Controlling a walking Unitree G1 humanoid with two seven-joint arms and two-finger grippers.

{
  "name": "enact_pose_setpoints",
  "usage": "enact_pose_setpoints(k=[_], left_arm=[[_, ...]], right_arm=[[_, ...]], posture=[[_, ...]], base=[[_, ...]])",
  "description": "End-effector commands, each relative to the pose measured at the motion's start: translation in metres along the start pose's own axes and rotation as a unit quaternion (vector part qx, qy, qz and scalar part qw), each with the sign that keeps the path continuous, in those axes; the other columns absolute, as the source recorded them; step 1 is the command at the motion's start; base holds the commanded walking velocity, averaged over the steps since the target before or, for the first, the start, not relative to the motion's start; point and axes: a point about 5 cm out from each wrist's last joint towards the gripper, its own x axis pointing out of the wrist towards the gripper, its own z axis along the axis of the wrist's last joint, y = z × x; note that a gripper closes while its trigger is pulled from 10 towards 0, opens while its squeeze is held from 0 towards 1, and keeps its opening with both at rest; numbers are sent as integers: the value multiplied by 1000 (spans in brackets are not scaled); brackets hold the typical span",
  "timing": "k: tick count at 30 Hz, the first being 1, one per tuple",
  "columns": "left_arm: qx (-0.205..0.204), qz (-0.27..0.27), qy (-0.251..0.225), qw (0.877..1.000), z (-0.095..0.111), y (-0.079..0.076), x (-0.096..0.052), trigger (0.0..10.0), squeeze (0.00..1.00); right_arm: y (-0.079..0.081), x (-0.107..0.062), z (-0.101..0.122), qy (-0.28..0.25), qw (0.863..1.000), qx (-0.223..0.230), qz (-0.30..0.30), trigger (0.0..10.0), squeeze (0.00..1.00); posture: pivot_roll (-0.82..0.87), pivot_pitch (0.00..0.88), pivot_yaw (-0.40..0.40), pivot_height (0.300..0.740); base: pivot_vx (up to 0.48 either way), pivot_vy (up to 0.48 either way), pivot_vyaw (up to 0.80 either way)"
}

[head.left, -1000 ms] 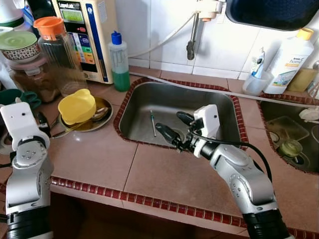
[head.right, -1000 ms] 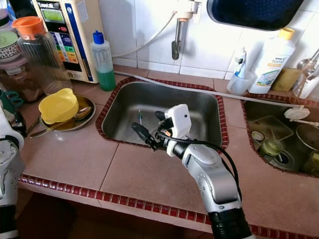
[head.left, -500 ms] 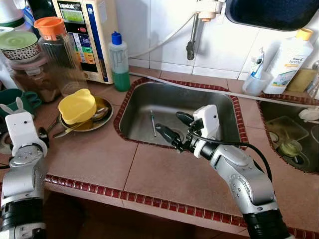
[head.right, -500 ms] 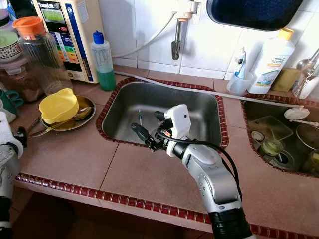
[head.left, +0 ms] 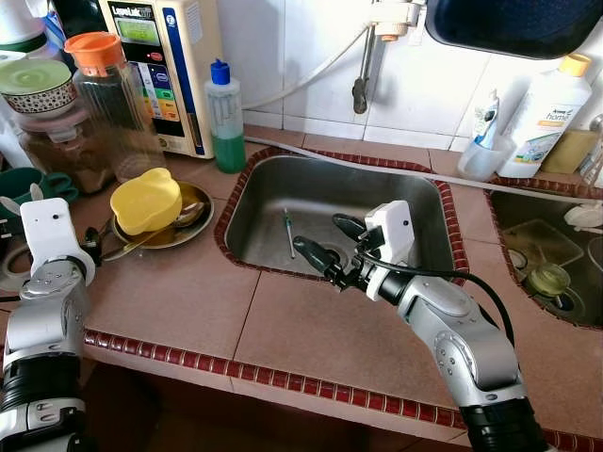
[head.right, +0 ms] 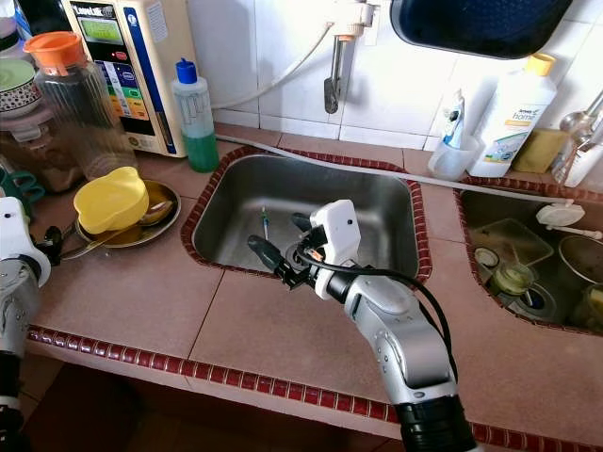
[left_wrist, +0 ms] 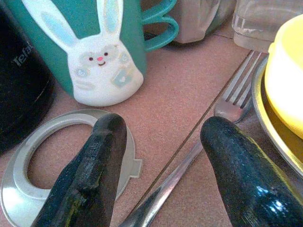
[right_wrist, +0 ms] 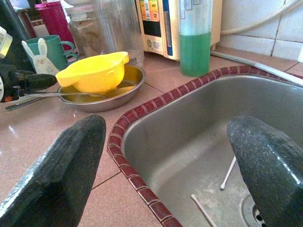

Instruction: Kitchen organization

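An upright yellow bowl rests on a metal plate left of the sink. A fork lies on the counter beside the plate, its handle running between the fingers of my left gripper. That gripper is open and low over the counter, close to a green bunny mug and a flat metal ring. My right gripper hangs open over the sink's front rim with nothing in it. A thin toothbrush lies in the sink.
A green soap bottle, a water unit and jars line the back left. A faucet hangs over the sink. A white bottle and a second basin with dishes are on the right.
My left arm has come forward and inward, bringing its gripper up to the fork beside the plate. The right arm has barely moved.
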Motion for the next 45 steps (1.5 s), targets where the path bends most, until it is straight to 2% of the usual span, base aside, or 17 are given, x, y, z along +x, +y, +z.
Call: enact_pose_setpoints(k=[1,11,25,35,36,37,38,39,40,45], left_arm=[[8,-11,-2,1000,3,-2,1,10000,0],[11,-50,20,998,-3,-9,2,10000,0],[10,-60,55,997,-12,-3,8,10000,0],[2,-87,78,993,-19,-7,7,10000,0],[3,-87,78,993,-20,-7,7,6471,0],[3,-88,79,993,-21,-7,6,3765,0],[2,-89,79,993,-21,-7,6,1647,0],[2,-89,79,993,-21,-7,6,1647,0],[1,-91,80,993,-22,-7,6,0,0],[-1,-94,80,992,-22,-6,5,0,0]], right_arm=[[2,0,5,-5,1000,-10,2,10000,0],[1,-1,5,-5,1000,-10,1,10000,0],[1,-1,6,-6,1000,-11,0,10000,0],[1,-2,6,-7,1000,-10,-1,10000,0],[1,-2,6,-7,1000,-10,-1,10000,0],[1,-2,6,-7,1000,-10,-1,10000,0],[1,-2,6,-7,1000,-10,-1,10000,0],[1,-2,6,-7,1000,-10,-1,10000,0],[1,-1,6,-7,1000,-9,-1,10000,0],[2,-1,6,-8,1000,-8,0,10000,0]], posture=[[85,31,9,740],[87,32,12,740],[83,32,15,740],[82,35,16,740],[82,35,16,740],[83,34,16,740],[83,34,16,740],[83,34,16,740],[83,34,16,740],[89,33,16,740]], base=[[0,0,0],[0,0,0],[0,0,0],[0,0,0],[0,0,0],[0,0,0],[0,0,0],[0,0,0],[0,0,0],[0,0,0]])
